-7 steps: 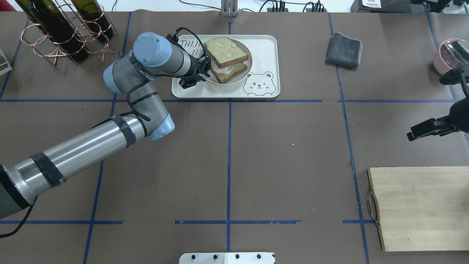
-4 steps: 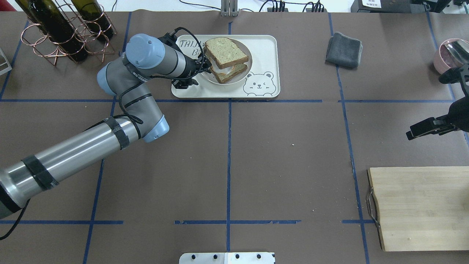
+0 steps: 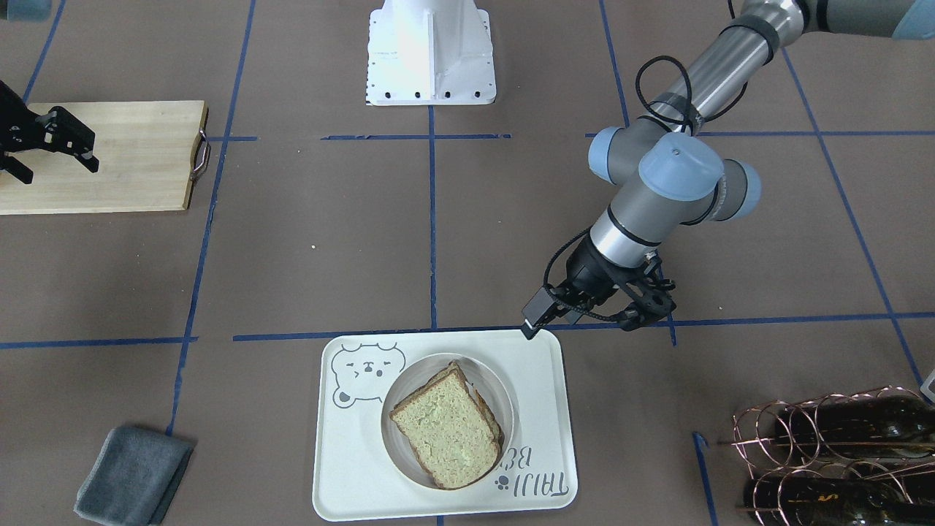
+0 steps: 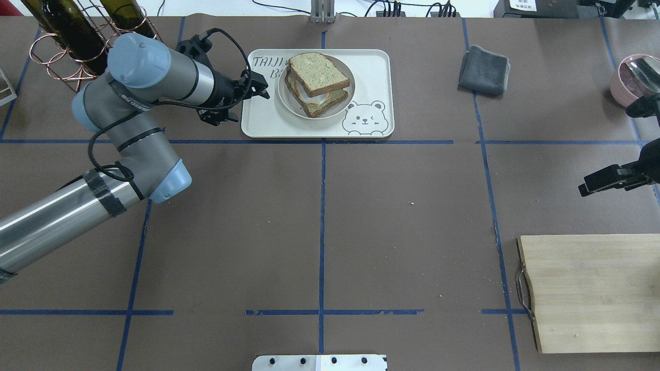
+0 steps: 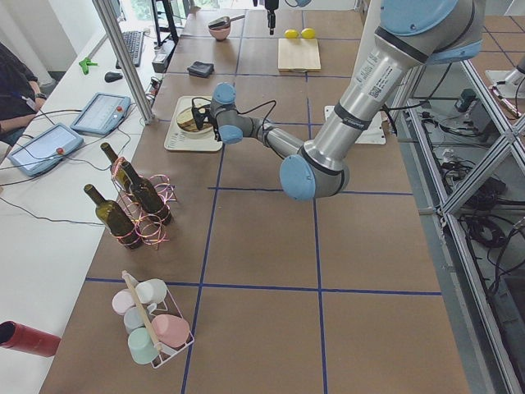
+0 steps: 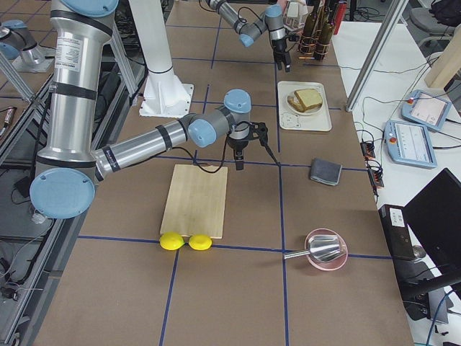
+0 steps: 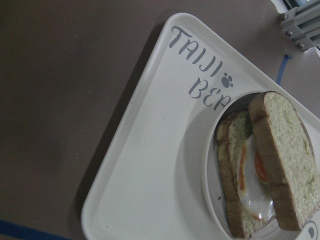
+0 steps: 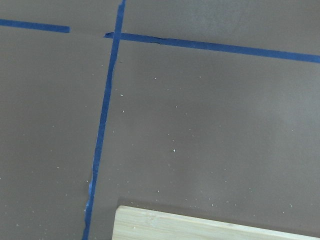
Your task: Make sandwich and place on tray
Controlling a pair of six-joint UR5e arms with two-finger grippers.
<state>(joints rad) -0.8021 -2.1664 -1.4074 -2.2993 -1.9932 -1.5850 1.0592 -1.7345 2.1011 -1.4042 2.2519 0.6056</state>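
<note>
The sandwich (image 4: 317, 77), two bread slices with a fried egg between them, lies on a small round white plate (image 4: 281, 98) on the cream bear tray (image 4: 371, 67). It also shows in the front view (image 3: 449, 431) and the left wrist view (image 7: 265, 165), where the orange yolk shows. My left gripper (image 4: 260, 86) hovers over the tray's left edge, clear of the plate, wide open and empty. In the front view it (image 3: 529, 329) is at the tray's (image 3: 540, 365) corner. My right gripper (image 4: 585, 188) is open and empty far to the right, above the table near the cutting board.
A wooden cutting board (image 4: 593, 293) lies at the near right, with two lemons (image 6: 186, 241) at its end. A grey cloth (image 4: 484, 69) lies right of the tray. A wire rack of wine bottles (image 4: 87, 41) stands behind my left arm. A pink bowl (image 4: 631, 77) is far right.
My left gripper has drawn back to the left, from the plate's rim to the tray's left edge. The plate and sandwich stay put. The right arm has hardly moved.
</note>
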